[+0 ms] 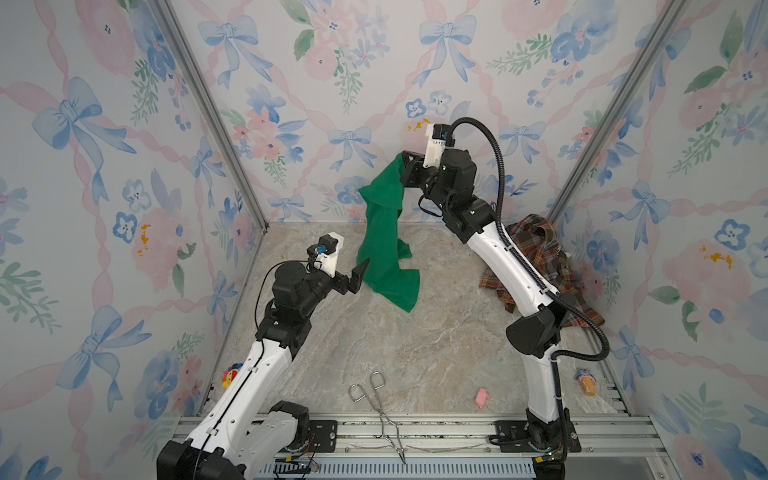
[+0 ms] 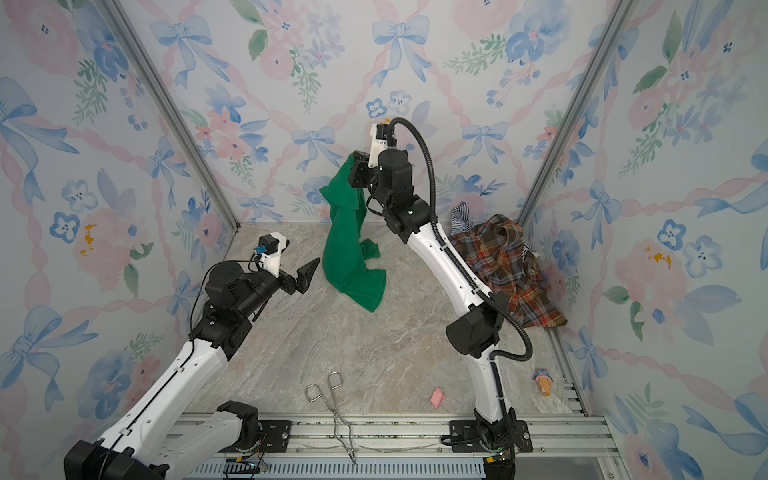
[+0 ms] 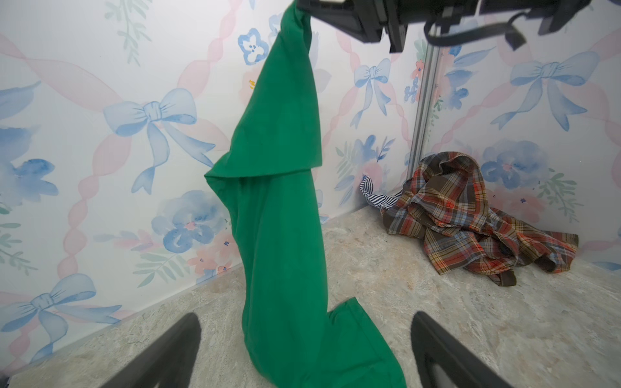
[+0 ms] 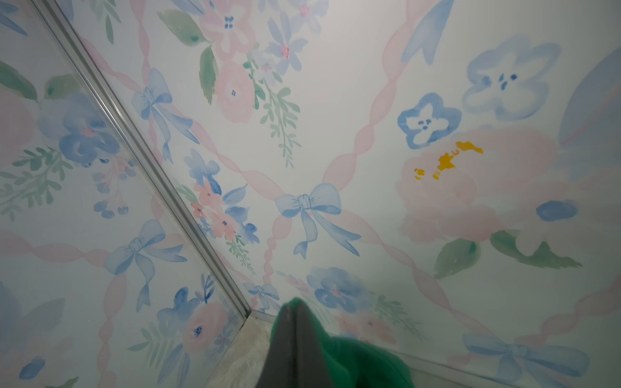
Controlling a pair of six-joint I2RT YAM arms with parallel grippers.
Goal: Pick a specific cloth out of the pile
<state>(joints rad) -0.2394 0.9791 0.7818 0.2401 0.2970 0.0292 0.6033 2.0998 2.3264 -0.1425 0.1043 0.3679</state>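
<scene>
The right pincer [image 1: 402,157] is raised near the back wall, its jaws clamped on the top corner of the cloth [image 1: 384,237]. The green cloth hangs down from it in a long fold, and its lower end trails on the surface [image 1: 415,353], well apart from the pile [image 1: 540,257]. The pile sits in the far right corner against the walls: a plaid shirt [image 2: 503,266] on top, a striped cloth [image 2: 460,218] poking out at the back edge.

The left pincer [image 1: 359,276] hovers just beside the cloth's left edge, jaws spread apart, holding nothing; in the left wrist view the hanging cloth [image 3: 282,215] lies between its fingers [image 3: 447,356].

The middle of the surface is open. Tongs [image 1: 380,405] lie at the front edge, with a pink piece [image 1: 481,397] and a small toy [image 1: 585,381] front right.
</scene>
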